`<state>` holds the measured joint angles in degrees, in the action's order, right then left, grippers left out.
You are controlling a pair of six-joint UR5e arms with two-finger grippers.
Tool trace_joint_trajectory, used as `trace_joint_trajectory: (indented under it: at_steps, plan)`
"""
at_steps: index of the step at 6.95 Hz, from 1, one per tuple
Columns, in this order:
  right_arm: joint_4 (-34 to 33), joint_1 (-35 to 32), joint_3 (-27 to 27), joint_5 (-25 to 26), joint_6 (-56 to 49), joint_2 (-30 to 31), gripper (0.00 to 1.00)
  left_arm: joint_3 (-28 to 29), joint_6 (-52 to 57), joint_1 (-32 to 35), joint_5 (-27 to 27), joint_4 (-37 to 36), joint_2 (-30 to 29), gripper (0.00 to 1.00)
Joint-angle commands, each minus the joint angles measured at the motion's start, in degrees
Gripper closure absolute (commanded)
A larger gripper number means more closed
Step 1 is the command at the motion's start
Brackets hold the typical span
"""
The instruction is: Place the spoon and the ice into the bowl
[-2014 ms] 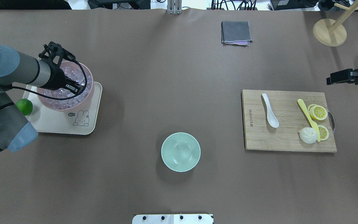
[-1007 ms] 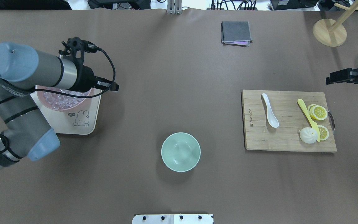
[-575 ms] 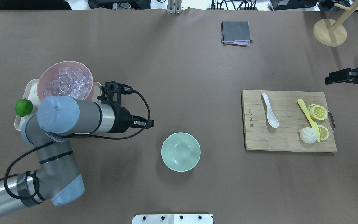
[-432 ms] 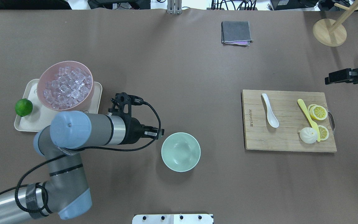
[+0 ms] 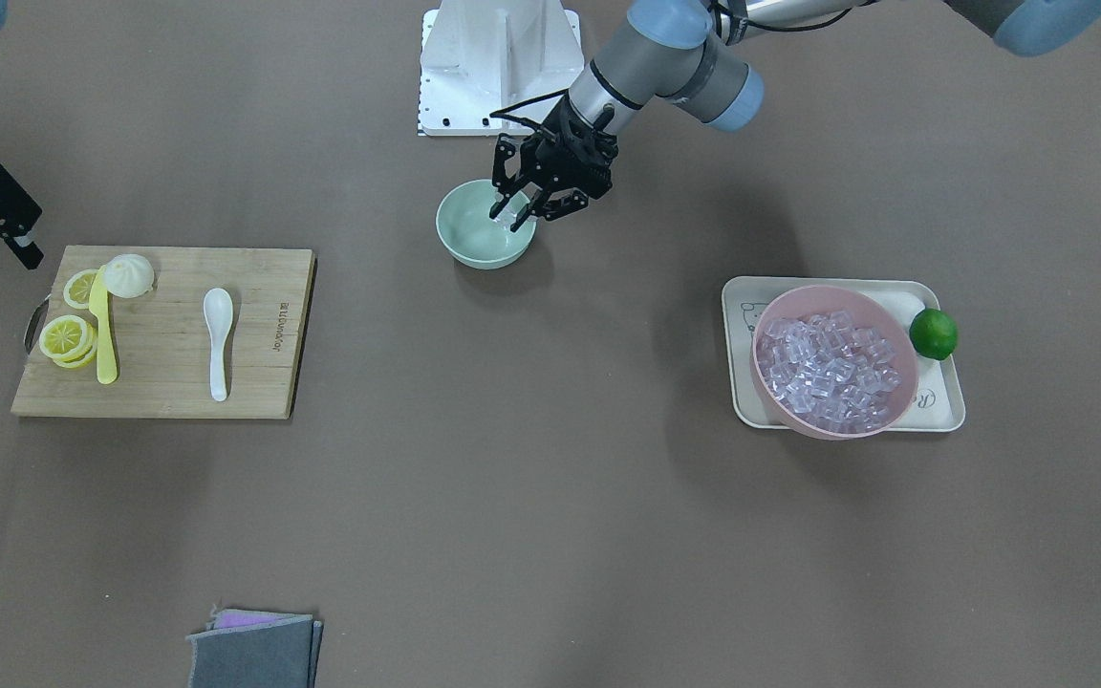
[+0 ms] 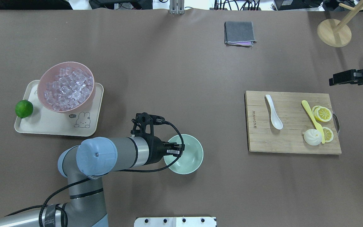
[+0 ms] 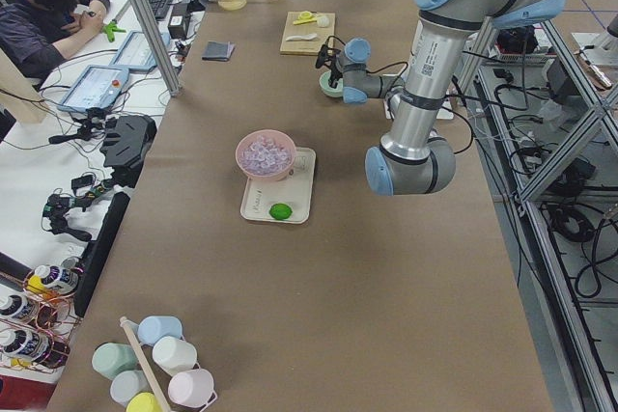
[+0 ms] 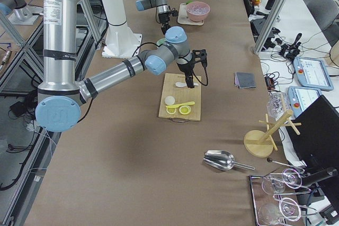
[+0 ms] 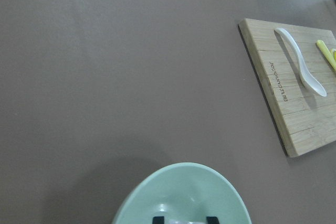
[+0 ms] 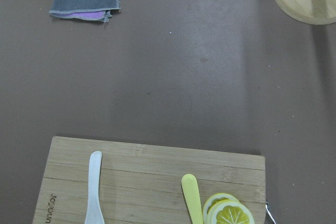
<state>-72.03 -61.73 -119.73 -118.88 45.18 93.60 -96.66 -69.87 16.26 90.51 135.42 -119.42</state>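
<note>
The pale mint-green bowl (image 6: 197, 149) stands at the table's front middle; it also shows in the front view (image 5: 474, 253) and the left wrist view (image 9: 184, 187). My left gripper (image 6: 177, 150) hangs over the bowl's left part, shut on a small clear ice cube (image 5: 503, 217). The white spoon (image 6: 273, 112) lies on the wooden cutting board (image 6: 295, 143), and shows in the left wrist view (image 9: 302, 66) too. My right gripper (image 6: 332, 81) hovers beyond the board's far right corner, open and empty.
A pink bowl (image 6: 66, 86) full of ice cubes stands on a cream tray (image 6: 55, 126) with a lime (image 6: 24, 108). The board also holds a yellow knife (image 6: 312, 116), lemon slices (image 6: 322, 113) and a white bun (image 6: 312, 137). A grey cloth (image 6: 239, 33) lies far back.
My left arm has swung from the pink bowl of ice to the right and forward, and its gripper is now over the mint bowl. The right arm has stayed still.
</note>
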Motion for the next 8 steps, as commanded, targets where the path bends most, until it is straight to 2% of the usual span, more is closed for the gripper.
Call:
trace_joint_trajectory:
  at_steps: [1, 2, 4, 5, 7, 8]
  plan:
    - [0.0, 0.0, -0.1, 0.0, 0.0, 0.0, 0.0, 1.1, 0.1, -1.7, -2.8, 1.8, -0.2, 0.4]
    - [0.0, 0.1, -0.1, 0.0, 0.0, 0.0, 0.0, 1.1, 0.1, -2.0, -2.9, 4.1, 0.0, 0.16]
    - [0.0, 0.4, -0.1, 0.0, 0.0, -0.4, 0.0, -2.9, 0.3, -1.0, -2.5, 4.1, -0.1, 0.03]
    - [0.0, 0.5, -0.1, 0.2, 0.1, -0.6, 0.0, -5.5, 0.4, 2.5, -0.3, 3.3, 0.4, 0.03]
    - [-0.1, 3.2, 0.2, 3.0, 2.0, -1.7, 0.0, -5.0, 3.0, 20.6, 23.9, 1.4, 2.9, 0.03]
    - [-0.1, 6.3, 0.4, 6.0, 4.4, -2.8, 0.0, -5.2, 11.9, 28.8, 35.6, -2.7, 6.7, 0.03]
